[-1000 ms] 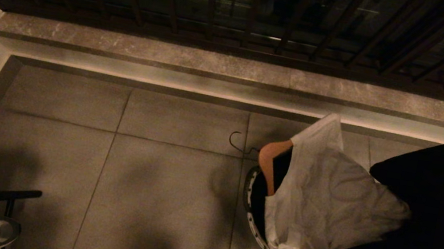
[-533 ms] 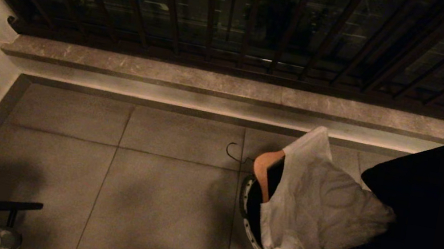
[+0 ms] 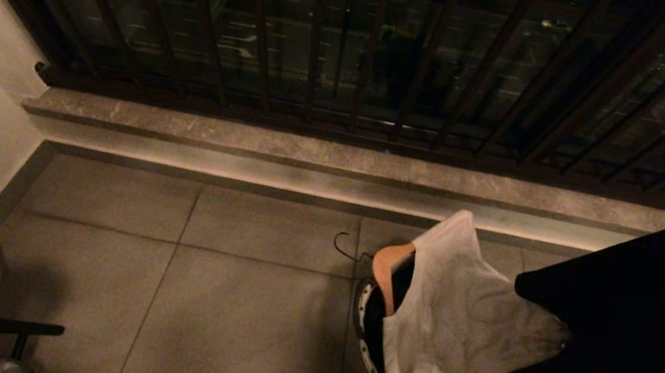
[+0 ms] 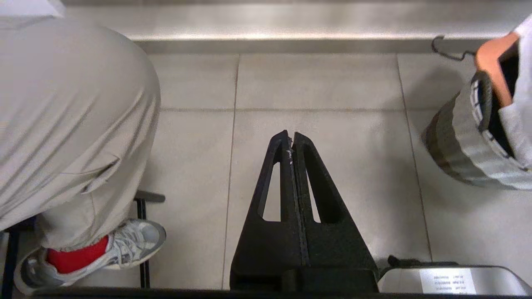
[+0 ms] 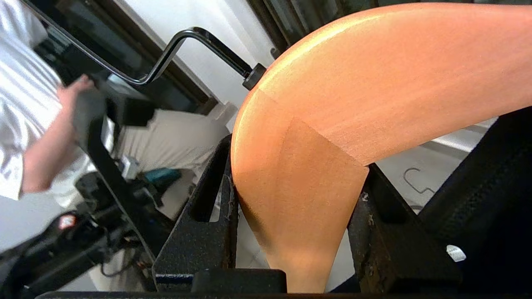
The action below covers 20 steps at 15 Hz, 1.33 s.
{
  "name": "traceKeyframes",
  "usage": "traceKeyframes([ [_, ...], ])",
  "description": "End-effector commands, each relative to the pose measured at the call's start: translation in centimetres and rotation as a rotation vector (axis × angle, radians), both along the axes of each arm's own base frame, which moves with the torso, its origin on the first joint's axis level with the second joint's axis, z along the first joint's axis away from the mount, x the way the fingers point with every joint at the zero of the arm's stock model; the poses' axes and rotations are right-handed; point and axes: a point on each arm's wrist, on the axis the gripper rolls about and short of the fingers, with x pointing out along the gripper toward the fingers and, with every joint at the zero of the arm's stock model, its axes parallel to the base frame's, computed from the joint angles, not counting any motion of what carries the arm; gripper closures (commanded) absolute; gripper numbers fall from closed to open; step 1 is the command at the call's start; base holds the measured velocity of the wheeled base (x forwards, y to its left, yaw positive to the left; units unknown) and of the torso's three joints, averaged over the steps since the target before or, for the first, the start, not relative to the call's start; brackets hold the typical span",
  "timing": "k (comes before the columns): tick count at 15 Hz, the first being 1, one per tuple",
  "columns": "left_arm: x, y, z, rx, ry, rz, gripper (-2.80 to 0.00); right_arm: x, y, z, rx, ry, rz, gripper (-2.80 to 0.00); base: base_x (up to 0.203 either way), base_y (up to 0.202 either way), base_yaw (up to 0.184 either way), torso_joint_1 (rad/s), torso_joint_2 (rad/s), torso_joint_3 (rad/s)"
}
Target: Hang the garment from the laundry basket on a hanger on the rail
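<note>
A white garment (image 3: pixel 464 330) hangs on a wooden hanger (image 3: pixel 389 270), whose dark metal hook (image 3: pixel 346 246) points left. Both rest in the laundry basket (image 3: pixel 363 333), a round floor basket with a black-and-white rim, and the garment's lower part drapes over it. My right gripper (image 5: pixel 297 158) is shut on another hanger (image 5: pixel 332 104) near its bend. In the head view the black garment on that hanger reaches in from the right and the gripper is out of view. My left gripper (image 4: pixel 291 139) is shut on nothing and hangs parked above the floor tiles. The rail is out of view.
A dark barred window railing (image 3: pixel 339 66) and a stone ledge (image 3: pixel 311 152) run along the far side. A person's trouser leg (image 4: pixel 70 124) and shoe (image 4: pixel 124 245) are to my left beside a black stool. The same person (image 5: pixel 25 104) shows in the right wrist view.
The whole head view has slid downward and shrunk, so the camera has risen. The white garment and its hanger stay in the basket, and the other hanger with the black garment stays in my right gripper.
</note>
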Motion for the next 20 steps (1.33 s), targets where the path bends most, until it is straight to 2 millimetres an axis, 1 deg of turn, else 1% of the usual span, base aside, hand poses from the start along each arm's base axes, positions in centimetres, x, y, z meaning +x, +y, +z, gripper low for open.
traceKeyframes([
  [1,0.0,0.0,0.0,-0.001,0.002,0.0,0.0,-0.1,0.0,-0.8,-0.01,0.013,0.0,0.0,0.0,0.0,0.0,0.002,0.0,0.198],
  [2,0.0,0.0,0.0,-0.001,0.002,0.0,0.0,0.0,0.0,-1.8,-0.024,0.024,-0.007,0.0,0.0,0.0,0.0,0.006,0.01,0.207],
  [4,0.0,0.0,0.0,-0.001,0.002,0.0,0.0,-0.1,-0.1,-4.5,-0.066,0.019,-0.043,0.0,0.0,0.0,0.0,0.0,0.0,0.205],
  [6,0.0,0.0,0.0,-0.001,0.001,0.0,0.0,-1.4,-0.4,-6.8,-0.08,-0.039,-0.095,0.0,0.0,0.0,0.0,0.002,0.0,0.198],
  [7,0.0,0.0,0.0,-0.001,0.001,0.0,0.0,-1.6,-0.5,-7.8,-0.086,-0.029,-0.112,0.0,0.0,0.0,0.0,0.002,0.0,0.199],
  [9,0.0,0.0,0.0,-0.001,0.001,0.0,0.0,-1.6,-0.6,-8.4,-0.082,-0.013,-0.212,0.0,0.0,0.0,0.0,0.004,0.0,0.199],
  [11,0.0,0.0,0.0,-0.003,0.001,0.0,0.0,-1.8,0.3,-8.5,-0.084,-0.021,-0.338,0.0,0.0,0.0,0.0,0.001,0.0,0.208],
  [12,0.0,0.0,0.0,-0.004,0.001,0.0,0.0,-2.5,0.6,-9.0,-0.085,-0.041,-0.363,0.0,0.0,0.0,0.0,-0.004,0.0,0.2],
  [13,0.0,0.0,0.0,-0.007,0.001,0.0,0.0,-3.1,0.8,-10.1,-0.089,-0.048,-0.357,0.0,0.0,0.0,0.0,-0.001,0.01,0.204],
  [16,0.0,0.0,0.0,-0.008,0.001,0.004,0.0,-2.6,0.8,-14.3,-0.128,0.002,-0.367,0.0,0.0,0.0,0.0,0.002,0.0,0.201],
  [17,0.0,0.0,0.0,-0.009,0.001,0.005,0.0,-2.0,0.7,-15.9,-0.148,0.038,-0.407,0.0,0.0,0.0,0.0,0.006,0.0,0.203],
  [18,0.0,0.0,0.0,-0.014,0.001,0.006,0.0,-1.1,0.5,-17.7,-0.177,0.08,-0.483,0.0,0.0,0.0,0.0,0.002,0.0,0.222],
  [20,0.0,0.0,0.0,-0.015,0.001,0.006,0.0,0.4,0.2,-21.6,-0.215,0.103,-0.596,0.0,0.0,0.0,0.0,0.004,0.0,0.197],
])
